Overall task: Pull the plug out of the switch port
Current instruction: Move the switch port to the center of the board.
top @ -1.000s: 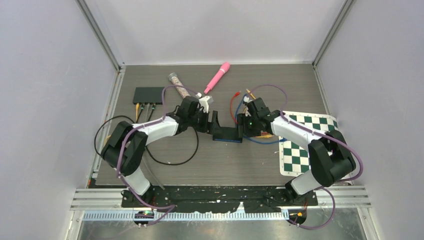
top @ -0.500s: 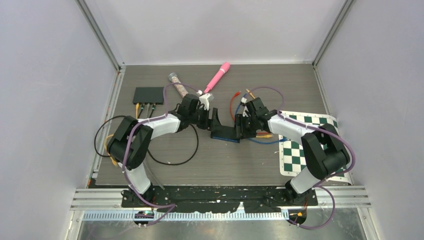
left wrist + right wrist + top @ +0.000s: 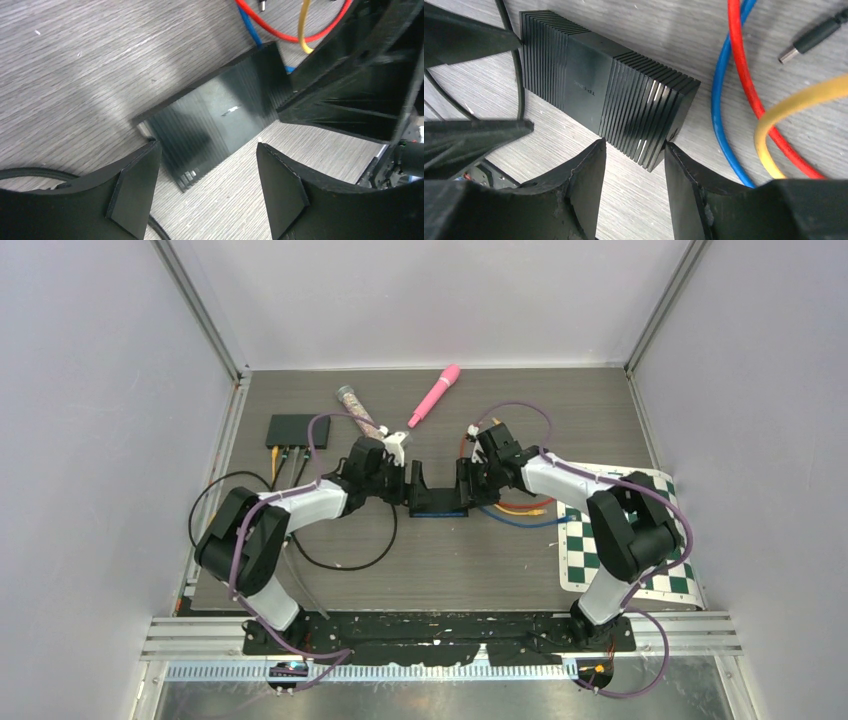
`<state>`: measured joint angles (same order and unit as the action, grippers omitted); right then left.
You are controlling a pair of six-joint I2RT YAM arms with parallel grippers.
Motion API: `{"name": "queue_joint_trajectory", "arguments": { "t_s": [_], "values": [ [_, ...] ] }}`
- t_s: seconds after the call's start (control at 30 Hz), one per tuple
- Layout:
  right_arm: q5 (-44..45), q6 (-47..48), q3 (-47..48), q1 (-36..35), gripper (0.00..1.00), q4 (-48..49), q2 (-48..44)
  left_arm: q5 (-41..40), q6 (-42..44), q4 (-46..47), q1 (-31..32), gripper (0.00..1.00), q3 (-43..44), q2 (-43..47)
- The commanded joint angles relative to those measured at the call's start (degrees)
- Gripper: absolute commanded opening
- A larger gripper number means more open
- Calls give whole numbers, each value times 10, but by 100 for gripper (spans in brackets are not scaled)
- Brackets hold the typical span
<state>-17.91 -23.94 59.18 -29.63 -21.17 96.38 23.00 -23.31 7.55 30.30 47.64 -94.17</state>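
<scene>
A small black ribbed switch box point(image 3: 437, 502) lies mid-table between my two grippers. My left gripper point(image 3: 415, 483) is open at its left end; in the left wrist view point(image 3: 207, 187) the box point(image 3: 220, 117) lies just past the fingertips. My right gripper point(image 3: 468, 483) is open at its right end; in the right wrist view point(image 3: 634, 187) a corner of the box point(image 3: 609, 85) sits just beyond the open fingers. I see no plug in this box. A second black switch point(image 3: 297, 429) at the back left has cable plugs point(image 3: 285, 451) in its front ports.
Loose red point(image 3: 744, 75), blue point(image 3: 719, 125) and yellow point(image 3: 794, 100) cables lie right of the box, with a bare black plug end point(image 3: 814, 37). A pink microphone point(image 3: 435, 395) and a glitter tube point(image 3: 357, 410) lie at the back. A chessboard mat point(image 3: 615, 530) is at the right. A black cable loop point(image 3: 340, 550) lies at the left.
Both grippers and the box between them have shifted slightly left. Both grippers stay open.
</scene>
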Motion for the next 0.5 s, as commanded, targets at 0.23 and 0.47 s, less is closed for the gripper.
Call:
{"name": "queue_joint_trajectory", "arguments": {
  "t_s": [0.23, 0.47],
  "values": [
    [0, 15, 67, -13, 53, 22, 53, 52, -5, -17, 4, 73, 38, -23],
    [54, 52, 64, -9, 55, -13, -8, 20, 1, -18, 4, 82, 16, 23]
  ]
}}
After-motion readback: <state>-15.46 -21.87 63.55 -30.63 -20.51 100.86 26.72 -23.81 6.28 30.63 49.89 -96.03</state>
